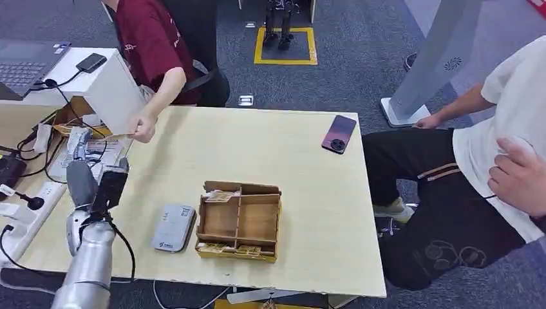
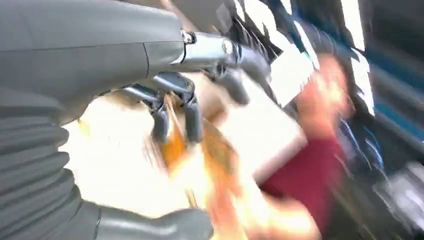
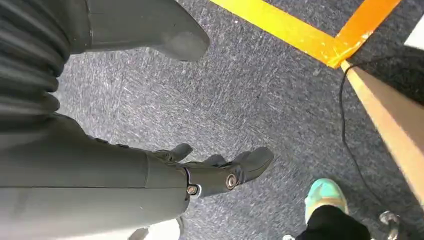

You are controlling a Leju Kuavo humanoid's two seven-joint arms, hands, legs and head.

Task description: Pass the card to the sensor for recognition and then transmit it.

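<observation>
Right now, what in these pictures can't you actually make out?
- Card: head view shows none clearly in the left hand; too small.
- Left wrist view: motion blur smears the person's hand and the background.
- Box: slips inside too small to read.
- Right hand: hangs over carpet, holding nothing.

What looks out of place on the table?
The phone lies face down at the table's far right edge, one corner about at the rim; it could get knocked off. The wooden tray and grey reader sit flat.
</observation>
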